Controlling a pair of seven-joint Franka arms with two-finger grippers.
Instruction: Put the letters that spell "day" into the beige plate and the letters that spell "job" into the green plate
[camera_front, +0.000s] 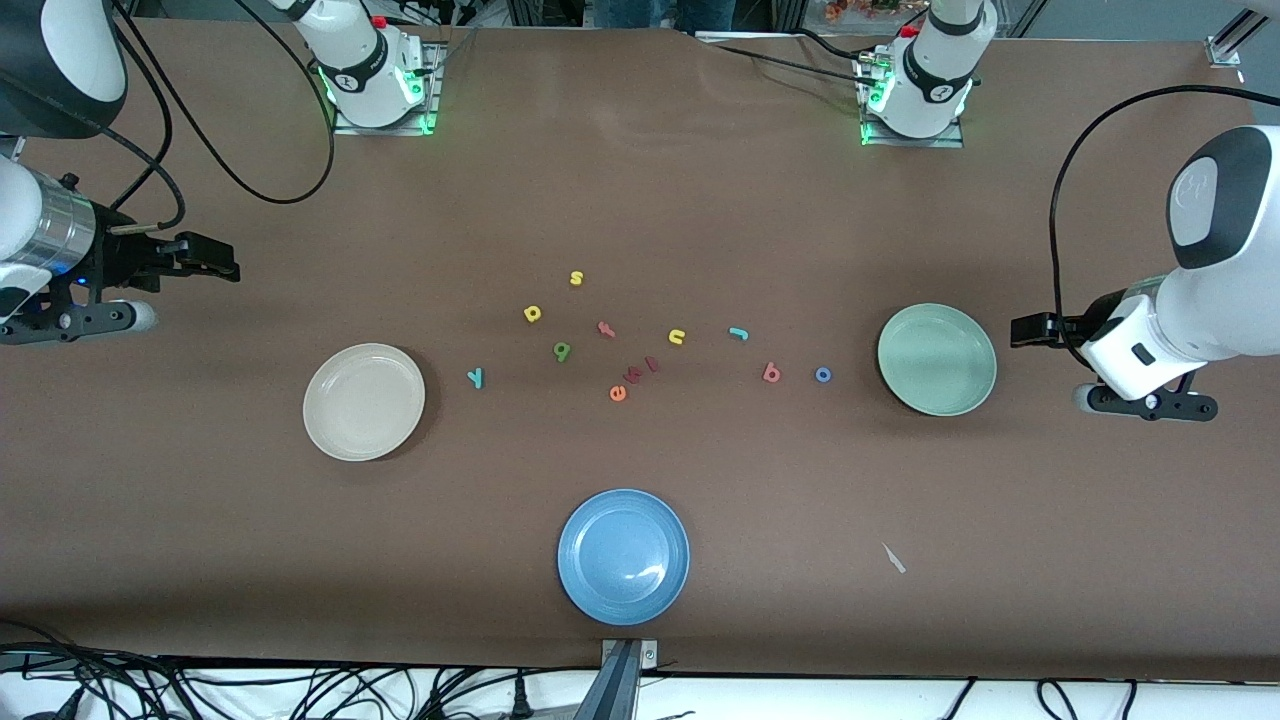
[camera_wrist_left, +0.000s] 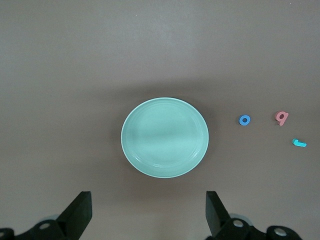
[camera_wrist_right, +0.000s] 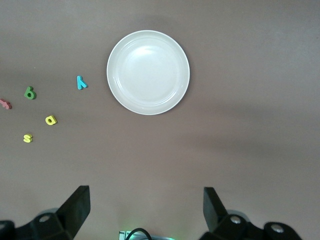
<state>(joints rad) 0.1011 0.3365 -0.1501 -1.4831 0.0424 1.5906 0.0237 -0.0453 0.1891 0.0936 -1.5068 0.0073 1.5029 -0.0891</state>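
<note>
Left gripper (camera_wrist_left: 147, 200): hangs over bare table at the left arm's end, at mid-height of the front view, beside the round pale mint-green plate (camera_front: 937, 360). Fingers spread wide, nothing between them. Arm waiting.

Right gripper (camera_wrist_right: 145, 197): hangs over bare table at the right arm's end, higher in the front view than the round cream-beige plate (camera_front: 330, 400). Claw agape, holding nothing. Arm waiting.

Both plates bare, resting at mid-height of the front view, well apart, with the foam letters scattered between them around the centre of the frame.

For "day", all lying on the table toward the beige plate:
- tiny teal foam "y" (camera_front: 475, 377), near that plate's rim but apart from it
- yellow rounded foam letter with a hole (camera_front: 532, 314), higher in the frame
- dark green rounded foam letter (camera_front: 562, 351), just below the yellow one

For "job", all lying on the table toward the green plate:
- blue foam ring "o" (camera_front: 823, 375), near the plate's rim but apart from it
- red foam "b" (camera_front: 771, 373), beside the ring
- teal hooked foam "j" (camera_front: 739, 333), slightly higher in the frame

Among them, in the middle: yellow "s" (camera_front: 576, 278) topmost, yellow arch letter (camera_front: 677, 337), orange-red "f" (camera_front: 606, 328) and orange-red "e" (camera_front: 618, 393).

Lower centre of the frame: round blue plate (camera_front: 623, 556), bare, nearest the front camera.
</note>
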